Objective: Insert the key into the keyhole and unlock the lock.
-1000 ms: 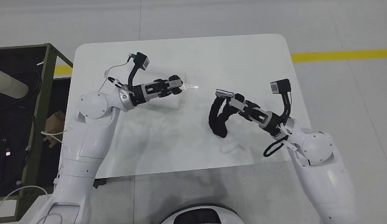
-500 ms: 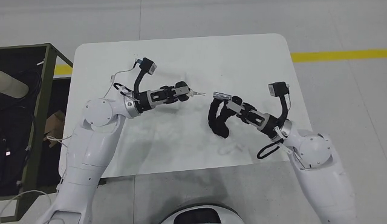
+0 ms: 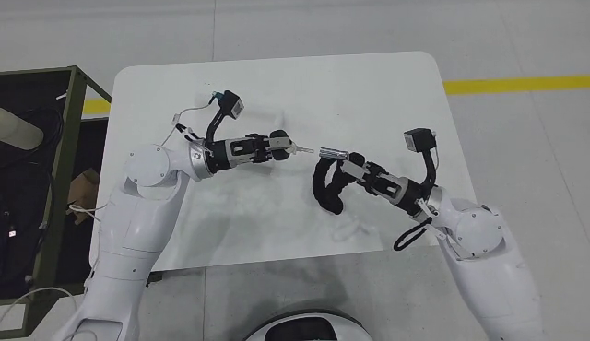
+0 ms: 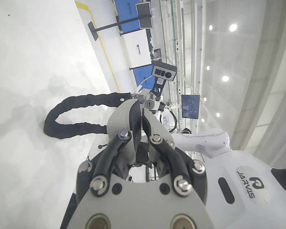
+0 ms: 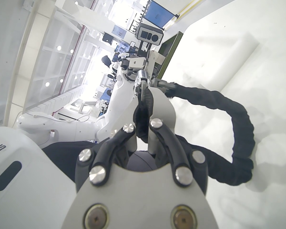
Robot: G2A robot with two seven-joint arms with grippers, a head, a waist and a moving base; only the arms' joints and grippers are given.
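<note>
Left claw (image 3: 282,146), from above: pinched narrow on the key (image 3: 297,148), blade aimed at the lock (image 3: 334,156), tip at or just short of its face, too fine to tell which. Right claw (image 3: 348,161) shut around the lock's metal barrel, black cable loop (image 3: 324,189) drooping toward the white tabletop (image 3: 277,83).

From the left wrist: pads (image 4: 135,117) nearly together, keyhole (image 4: 149,104) straight ahead, just beyond the tips.

From the right wrist: right claw (image 5: 143,91) clamped on the lock (image 5: 140,75), cable loop (image 5: 228,110) curving away over the tabletop (image 5: 252,60).

Handling, as a judgement: key small, light, stiff, probably slippery. Best held by the flat head, blade left free. Barrel rigid, cable floppy, so grip the barrel firmly against twisting.
</note>
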